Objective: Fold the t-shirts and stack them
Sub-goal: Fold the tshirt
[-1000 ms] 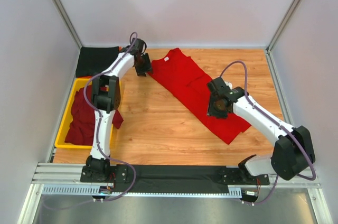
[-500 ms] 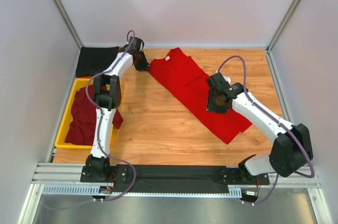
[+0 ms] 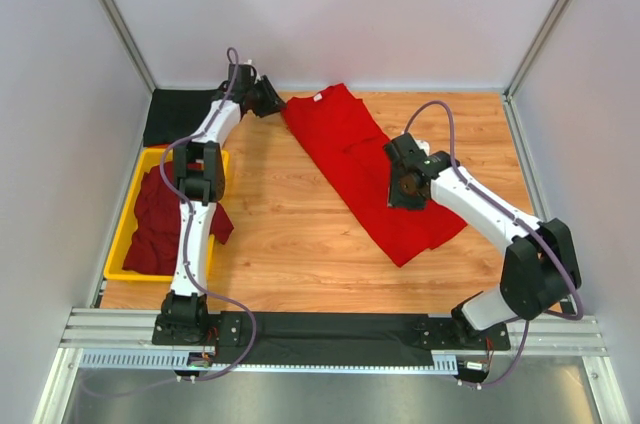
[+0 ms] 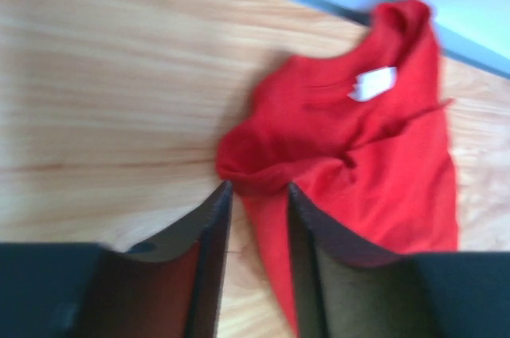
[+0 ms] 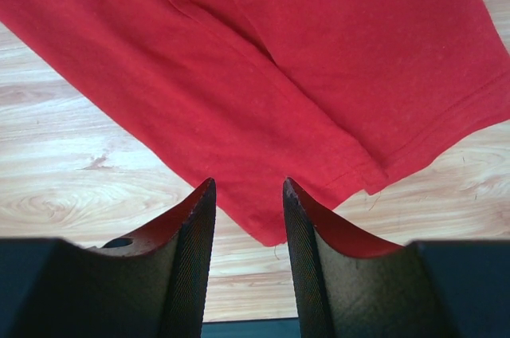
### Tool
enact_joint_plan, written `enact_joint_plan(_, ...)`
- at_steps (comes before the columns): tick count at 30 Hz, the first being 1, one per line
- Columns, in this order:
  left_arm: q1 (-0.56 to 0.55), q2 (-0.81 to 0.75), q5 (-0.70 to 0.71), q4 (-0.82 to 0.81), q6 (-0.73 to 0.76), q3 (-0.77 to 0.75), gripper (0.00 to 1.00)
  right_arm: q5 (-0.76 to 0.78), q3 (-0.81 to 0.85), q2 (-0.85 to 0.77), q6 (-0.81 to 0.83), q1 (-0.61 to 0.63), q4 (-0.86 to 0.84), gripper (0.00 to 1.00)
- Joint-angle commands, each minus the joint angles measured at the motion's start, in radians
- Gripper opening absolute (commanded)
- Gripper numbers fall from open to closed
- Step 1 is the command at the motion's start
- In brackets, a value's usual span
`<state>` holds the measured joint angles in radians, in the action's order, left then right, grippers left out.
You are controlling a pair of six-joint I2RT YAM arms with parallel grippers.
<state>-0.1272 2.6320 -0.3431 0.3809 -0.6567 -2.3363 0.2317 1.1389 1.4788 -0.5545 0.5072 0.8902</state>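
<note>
While the red t-shirt (image 3: 350, 159) lies flat and slanted on the wooden table (image 3: 290, 234), its neck end points to the far side and its bottom end points to the near right; a small white label (image 4: 374, 83) shows at the neck. The left gripper (image 4: 258, 190) is at the far left corner of the shirt, by a bunched-up sleeve; its two fingers stand a little apart, not pressed together; red cloth shows in the gap, with a thin bit of wood beside it; the picture is blurry, so I cannot tell if the fingers touch the cloth. The right gripper (image 5: 249, 185) hangs over the lower half of the shirt; its two fingers are spread a little too, with nothing pinched between them; the hem corner of the shirt shows in the gap, lying flat on the wood. At the left side of the table sits a yellow tray (image 3: 122, 234); dark maroon t-shirts (image 3: 155, 219) are heaped in it, and one bit of maroon cloth hangs over the tray's right side onto the table. Behind the tray, in the far left corner, lies a black t-shirt (image 3: 180, 116); it is apart from the red one.
</note>
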Motion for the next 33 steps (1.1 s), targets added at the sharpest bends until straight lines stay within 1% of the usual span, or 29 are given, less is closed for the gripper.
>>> enact_joint_plan(1,-0.005,-0.108,-0.102,-0.123,-0.026,0.032,0.48,0.021,0.015,0.014,0.051,-0.007,-0.051,0.41)
enact_joint_plan(2,-0.005,-0.145,-0.099,-0.126,-0.024,0.122,0.5,0.002,-0.019,0.009,0.068,-0.007,-0.068,0.41)
enact_joint_plan(3,-0.005,-0.183,-0.09,-0.14,-0.021,0.174,0.51,-0.012,-0.036,0.006,0.074,-0.007,-0.08,0.41)
enact_joint_plan(4,-0.005,-0.26,-0.086,-0.145,-0.015,0.272,0.52,-0.023,-0.056,0.0,0.077,-0.007,-0.098,0.41)
enact_joint_plan(6,-0.006,-0.331,-0.08,-0.152,-0.011,0.354,0.53,-0.04,-0.129,-0.009,0.065,-0.003,-0.126,0.41)
enact_joint_plan(7,-0.006,-0.387,-0.07,-0.13,-0.006,0.411,0.53,-0.048,-0.155,-0.009,0.044,-0.001,-0.148,0.4)
enact_joint_plan(10,-0.008,-0.486,-0.047,-0.079,0.0,0.506,0.54,-0.048,-0.235,-0.009,0.01,0.022,-0.198,0.4)
enact_joint_plan(14,-0.017,-0.587,0.012,0.007,0.008,0.606,0.54,-0.037,-0.294,-0.003,-0.064,0.074,-0.203,0.38)
enact_joint_plan(15,-0.02,-0.625,0.047,0.054,0.014,0.624,0.54,-0.034,-0.304,-0.009,-0.097,0.105,-0.203,0.38)
enact_joint_plan(17,-0.035,-0.667,0.099,0.079,0.026,0.698,0.53,-0.043,-0.335,-0.023,-0.134,0.149,-0.214,0.38)
enact_joint_plan(18,-0.043,-0.709,0.113,0.101,0.025,0.727,0.53,-0.052,-0.343,-0.029,-0.166,0.166,-0.218,0.38)
enact_joint_plan(19,-0.057,-0.733,0.121,0.104,0.019,0.791,0.53,-0.063,-0.352,-0.038,-0.182,0.183,-0.227,0.38)
enact_joint_plan(21,-0.081,-0.797,0.122,0.096,0.006,0.862,0.53,-0.071,-0.355,-0.043,-0.212,0.238,-0.229,0.38)
enact_joint_plan(22,-0.116,-0.817,0.13,0.095,0.006,0.923,0.53,-0.074,-0.352,-0.054,-0.237,0.254,-0.223,0.38)
enact_joint_plan(24,-0.164,-0.874,0.144,0.101,0.0,0.985,0.52,-0.072,-0.332,-0.071,-0.257,0.296,-0.205,0.39)
enact_joint_plan(25,-0.222,-0.892,0.144,0.095,-0.007,1.05,0.52,-0.071,-0.321,-0.096,-0.272,0.304,-0.173,0.39)
enact_joint_plan(26,-0.256,-0.911,0.142,0.084,-0.017,1.086,0.52,-0.065,-0.299,-0.113,-0.275,0.31,-0.154,0.39)
enact_joint_plan(27,-0.293,-0.943,0.154,0.064,-0.046,1.117,0.52,-0.063,-0.286,-0.153,-0.275,0.31,-0.136,0.39)
enact_joint_plan(28,-0.367,-0.957,0.162,0.05,-0.07,1.176,0.52,-0.039,-0.268,-0.178,-0.278,0.31,-0.093,0.4)
enact_joint_plan(29,-0.406,-0.969,0.164,0.012,-0.095,1.202,0.52,-0.025,-0.251,-0.201,-0.275,0.31,-0.068,0.4)
enact_joint_plan(30,-0.443,-0.99,0.168,-0.005,-0.156,1.226,0.51,-0.008,-0.211,-0.248,-0.271,0.307,-0.045,0.4)
enact_joint_plan(31,-0.519,-1.0,0.176,-0.025,-0.181,1.261,0.51,0.027,-0.19,-0.271,-0.268,0.303,0.005,0.4)
enact_joint_plan(33,-0.593,-1.014,0.243,-0.036,-0.233,1.27,0.51,0.053,-0.124,-0.337,-0.254,0.271,0.056,0.41)
